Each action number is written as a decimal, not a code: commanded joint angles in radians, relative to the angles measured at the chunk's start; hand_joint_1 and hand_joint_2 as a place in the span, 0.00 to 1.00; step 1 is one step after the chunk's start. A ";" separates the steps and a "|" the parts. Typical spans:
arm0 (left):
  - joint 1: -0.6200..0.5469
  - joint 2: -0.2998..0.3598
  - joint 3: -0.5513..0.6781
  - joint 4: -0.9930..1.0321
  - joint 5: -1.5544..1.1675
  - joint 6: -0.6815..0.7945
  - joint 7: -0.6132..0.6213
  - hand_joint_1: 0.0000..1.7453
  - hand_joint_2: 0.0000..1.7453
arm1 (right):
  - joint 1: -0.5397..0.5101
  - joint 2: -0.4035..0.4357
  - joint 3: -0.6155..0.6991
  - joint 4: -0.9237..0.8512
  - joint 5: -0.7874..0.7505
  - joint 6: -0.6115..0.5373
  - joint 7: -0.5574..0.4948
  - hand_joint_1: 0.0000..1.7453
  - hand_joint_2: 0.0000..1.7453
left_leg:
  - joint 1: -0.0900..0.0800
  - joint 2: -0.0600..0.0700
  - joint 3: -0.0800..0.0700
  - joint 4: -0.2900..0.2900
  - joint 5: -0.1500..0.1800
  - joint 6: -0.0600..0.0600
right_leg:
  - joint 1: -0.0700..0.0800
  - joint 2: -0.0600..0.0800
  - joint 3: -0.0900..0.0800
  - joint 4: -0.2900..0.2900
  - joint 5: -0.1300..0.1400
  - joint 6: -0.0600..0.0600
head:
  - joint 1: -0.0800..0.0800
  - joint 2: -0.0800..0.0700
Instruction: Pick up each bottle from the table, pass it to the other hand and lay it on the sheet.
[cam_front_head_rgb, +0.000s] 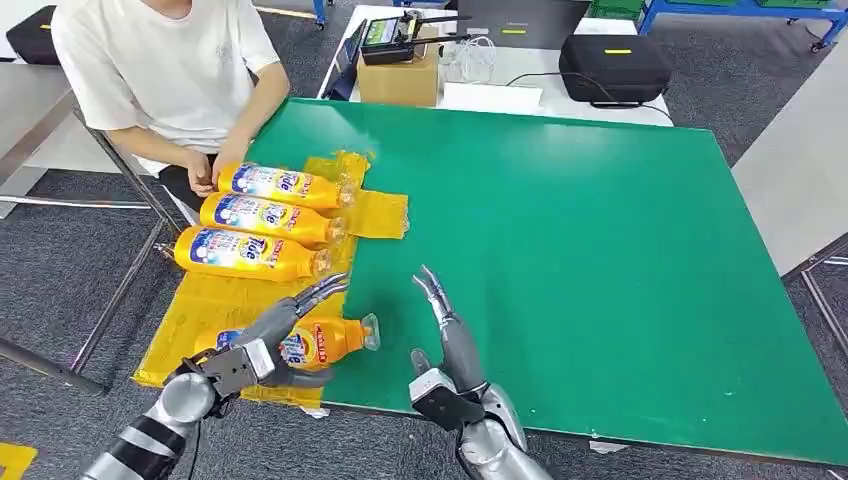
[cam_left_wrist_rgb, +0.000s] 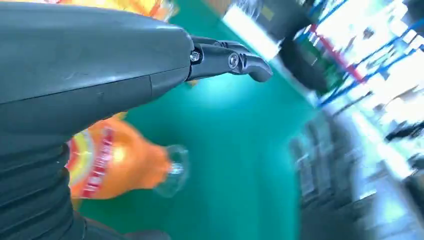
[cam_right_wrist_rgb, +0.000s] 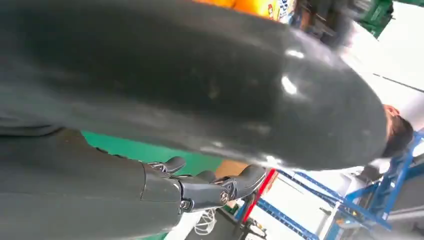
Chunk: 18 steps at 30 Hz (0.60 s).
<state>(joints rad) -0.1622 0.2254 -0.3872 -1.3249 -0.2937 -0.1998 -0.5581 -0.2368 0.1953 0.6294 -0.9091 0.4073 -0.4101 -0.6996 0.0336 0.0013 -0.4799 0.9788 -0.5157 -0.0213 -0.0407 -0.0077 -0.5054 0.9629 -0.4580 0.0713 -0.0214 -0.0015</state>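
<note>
Left hand (cam_front_head_rgb: 262, 352) is open above the orange plastic detergent bottle (cam_front_head_rgb: 325, 340) lying sideways at the yellow sheet's (cam_front_head_rgb: 205, 305) near edge; right hand (cam_front_head_rgb: 447, 330) is hovering empty, fingers spread.

Left hand (cam_front_head_rgb: 262, 350) covers the middle of the near bottle (cam_front_head_rgb: 335, 340); label partly hidden. Left wrist view: room beyond the desk (cam_left_wrist_rgb: 235, 150) smeared by blur. Right wrist view: grey cover blocks most of it, bottles (cam_right_wrist_rgb: 255, 6) cut by the edge. Person (cam_front_head_rgb: 170, 70) cropped at the head view's top.
</note>
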 joint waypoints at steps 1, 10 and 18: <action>0.028 -0.157 0.128 -0.103 -0.027 0.104 0.001 0.00 1.00 | 0.015 -0.023 -0.046 -0.031 0.045 0.027 0.009 0.00 0.00 | 0.000 -0.002 -0.001 0.000 0.000 0.003 | 0.001 -0.001 0.000 -0.001 0.000 -0.003 | 0.000 0.000; 0.037 -0.193 0.145 -0.125 -0.053 0.141 -0.007 0.00 1.00 | 0.028 -0.017 -0.055 -0.051 0.075 0.041 0.022 0.00 0.00 | 0.001 -0.001 -0.001 -0.001 0.000 0.003 | 0.001 0.000 -0.001 -0.002 0.000 -0.004 | 0.000 0.000; 0.058 -0.273 0.194 -0.215 0.111 0.095 -0.005 0.00 1.00 | 0.080 -0.022 -0.083 -0.188 0.042 0.001 0.001 0.00 0.00 | 0.000 -0.001 -0.003 0.000 0.000 0.003 | 0.001 -0.001 -0.001 -0.001 0.000 -0.003 | 0.000 0.000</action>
<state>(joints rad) -0.1065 0.0374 -0.2537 -1.4874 -0.2891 -0.0721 -0.5756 -0.1848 0.1949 0.5860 -0.9762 0.4856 -0.3765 -0.6851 0.0338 0.0014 -0.4823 0.9788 -0.5159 -0.0211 -0.0406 -0.0077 -0.5074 0.9630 -0.4580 0.0713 -0.0214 -0.0015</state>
